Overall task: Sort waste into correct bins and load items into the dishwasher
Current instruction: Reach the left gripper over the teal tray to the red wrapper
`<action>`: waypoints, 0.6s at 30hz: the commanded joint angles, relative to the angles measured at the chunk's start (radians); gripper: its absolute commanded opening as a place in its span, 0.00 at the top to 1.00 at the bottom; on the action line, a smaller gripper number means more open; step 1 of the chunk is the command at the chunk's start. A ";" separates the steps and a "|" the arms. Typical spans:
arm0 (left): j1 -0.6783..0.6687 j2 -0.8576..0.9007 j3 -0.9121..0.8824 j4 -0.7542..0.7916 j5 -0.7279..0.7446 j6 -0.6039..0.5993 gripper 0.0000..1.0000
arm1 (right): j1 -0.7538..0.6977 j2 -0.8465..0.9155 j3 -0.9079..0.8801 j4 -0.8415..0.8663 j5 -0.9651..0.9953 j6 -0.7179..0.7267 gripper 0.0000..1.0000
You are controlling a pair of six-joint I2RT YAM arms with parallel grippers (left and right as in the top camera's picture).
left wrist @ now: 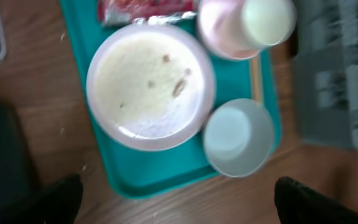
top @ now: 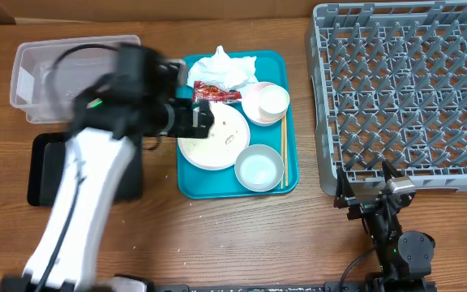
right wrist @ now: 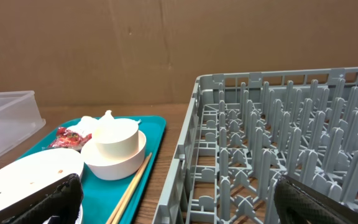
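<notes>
Table (top: 217, 235) carrying one dish rack (top: 404, 89), one clear tub (top: 31, 73), one black tray (top: 43, 174), one teal tray (top: 217, 186). Dishes numbering four: one plate (top: 215, 138), two bowls, namely pink bowl (top: 254, 109) and whitish-blue bowl (top: 259, 168), plus one cup (top: 272, 100). Waste showing as one napkin (top: 227, 69), one red wrapper (top: 216, 93), few food scraps (left wrist: 178, 87), exact count blurring. Chopsticks (top: 283, 150) lying together, number unclear. Two arms showing: left arm (top: 79, 195), right arm (top: 387, 223).

Left arm (top: 79, 195): long white link, black joint housings, small green light (top: 96, 103), black cable (top: 70, 58) looping off the top. Right arm (top: 392, 235): all black, silver block (top: 398, 186) near the front end, thin black wire (top: 355, 264) at the base. Fingers (left wrist: 45, 200) in both wrist views: matte black, rounded.
</notes>
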 commanded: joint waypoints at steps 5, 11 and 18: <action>-0.079 0.222 0.251 -0.111 -0.424 -0.140 0.00 | -0.007 -0.009 -0.010 0.004 0.006 0.003 0.00; -0.062 0.381 0.492 -0.203 -0.328 -0.111 0.00 | -0.007 -0.009 -0.010 0.004 0.006 0.003 0.00; -0.064 0.459 0.499 -0.101 -0.266 -0.109 0.00 | -0.007 -0.009 -0.010 0.004 0.006 0.003 0.00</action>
